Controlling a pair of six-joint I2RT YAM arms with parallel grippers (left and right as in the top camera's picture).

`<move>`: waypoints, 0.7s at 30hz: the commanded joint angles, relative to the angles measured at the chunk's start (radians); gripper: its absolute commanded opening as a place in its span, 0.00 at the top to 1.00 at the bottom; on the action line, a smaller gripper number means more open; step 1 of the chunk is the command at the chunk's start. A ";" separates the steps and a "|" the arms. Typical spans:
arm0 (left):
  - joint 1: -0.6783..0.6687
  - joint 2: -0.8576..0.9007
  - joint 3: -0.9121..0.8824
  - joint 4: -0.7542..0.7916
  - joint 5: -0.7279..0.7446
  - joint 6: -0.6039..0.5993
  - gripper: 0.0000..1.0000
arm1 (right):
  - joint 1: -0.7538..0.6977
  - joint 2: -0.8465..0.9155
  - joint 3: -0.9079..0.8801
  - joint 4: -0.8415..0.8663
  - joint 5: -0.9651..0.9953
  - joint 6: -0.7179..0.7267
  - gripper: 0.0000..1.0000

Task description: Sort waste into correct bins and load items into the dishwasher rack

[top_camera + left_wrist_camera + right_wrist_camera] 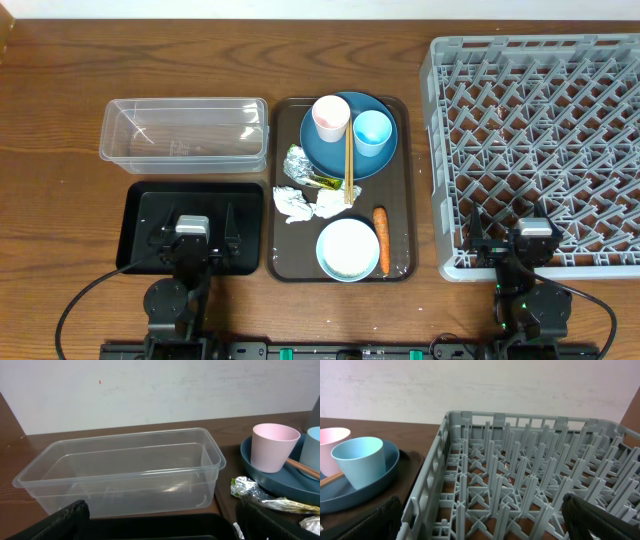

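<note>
Overhead, brown tray [395,190]: round dark-blue plate [325,155], pale bowl [348,248], crumpled foil [297,165], tissues [300,203], carrot [381,238]
Plate: pink cup [330,118], blue cup [372,132], wooden chopsticks [348,170]
Mine: left claw [196,217], right claw [533,226] both gaping, holding nothing

Matte black all over, both arms alike. Slim black fingers on left gripper [197,220] and right gripper [520,225], with a pale grey square block topping each wrist. Round black joint housings underneath. Thin black cables [90,287] curving off each base. Tiny green lights on the right arm [540,310].
</note>
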 commanded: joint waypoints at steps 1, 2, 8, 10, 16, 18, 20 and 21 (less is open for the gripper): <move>0.005 -0.002 -0.029 -0.014 -0.008 0.007 0.05 | 0.012 -0.005 -0.004 -0.001 0.007 -0.004 0.01; 0.005 -0.002 -0.029 -0.014 -0.009 0.007 0.04 | 0.012 -0.005 -0.004 -0.001 0.007 -0.005 0.01; 0.005 -0.002 -0.029 -0.014 -0.008 0.006 0.05 | 0.012 -0.005 -0.004 -0.001 0.007 -0.004 0.01; 0.005 0.002 -0.029 -0.015 -0.008 0.006 0.05 | 0.012 -0.005 -0.004 -0.001 0.007 -0.004 0.01; 0.005 0.042 -0.029 -0.014 -0.006 0.005 0.04 | 0.012 -0.005 -0.004 -0.001 0.007 -0.004 0.01; 0.005 0.050 -0.028 -0.014 0.005 -0.006 0.05 | 0.012 -0.005 -0.004 -0.001 0.007 -0.004 0.01; 0.005 0.051 -0.028 -0.013 0.014 -0.038 0.05 | 0.012 -0.005 -0.004 -0.001 0.006 -0.004 0.01; 0.005 0.051 -0.028 -0.012 0.031 -0.063 0.05 | 0.012 -0.005 -0.004 -0.001 0.007 -0.005 0.01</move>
